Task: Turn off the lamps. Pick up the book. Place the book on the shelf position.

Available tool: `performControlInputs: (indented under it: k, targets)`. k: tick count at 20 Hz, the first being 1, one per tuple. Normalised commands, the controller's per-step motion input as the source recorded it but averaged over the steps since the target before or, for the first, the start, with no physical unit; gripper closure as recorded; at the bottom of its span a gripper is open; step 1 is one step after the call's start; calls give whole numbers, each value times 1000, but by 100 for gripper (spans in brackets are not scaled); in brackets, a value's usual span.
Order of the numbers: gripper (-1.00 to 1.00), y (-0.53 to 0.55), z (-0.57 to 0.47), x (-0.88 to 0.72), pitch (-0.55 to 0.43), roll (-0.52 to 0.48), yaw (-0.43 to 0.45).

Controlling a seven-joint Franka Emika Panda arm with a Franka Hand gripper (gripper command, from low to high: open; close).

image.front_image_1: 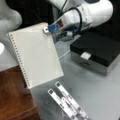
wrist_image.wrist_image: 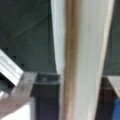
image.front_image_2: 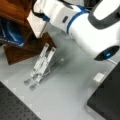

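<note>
1. Nearest, a clear stand [image.front_image_1: 67, 103] sits on the desk [image.front_image_1: 100, 90].
2. The tool [image.front_image_1: 46, 30] grips the book [image.front_image_1: 35, 57] by its top corner, aloft and tilted.
3. Beyond, keep it level over the shelf position [image.front_image_1: 12, 100]; a corner grip likely swings.

My gripper [image.front_image_1: 46, 30] holds the book [image.front_image_1: 35, 56] tilted above the table [image.front_image_1: 100, 90], over the shelf position [image.front_image_1: 12, 97] at its left edge.

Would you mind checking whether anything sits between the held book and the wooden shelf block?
Nothing visible does: the claw grips the book by its top corner, hanging above the shelf block; the clear stand sits beside, not between.
</note>
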Motion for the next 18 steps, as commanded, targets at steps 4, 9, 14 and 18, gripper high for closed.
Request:
performControlInputs:
  k: [4, 9, 14, 18]
  targets:
    - [100, -258, 196, -308, 64, -45, 103]
    - [100, -341, 141, -397, 69, -41, 149]
    - [100, -455, 127, -468, 38, -41, 238]
    - [100, -342, 117, -425, 2, -53, 344]
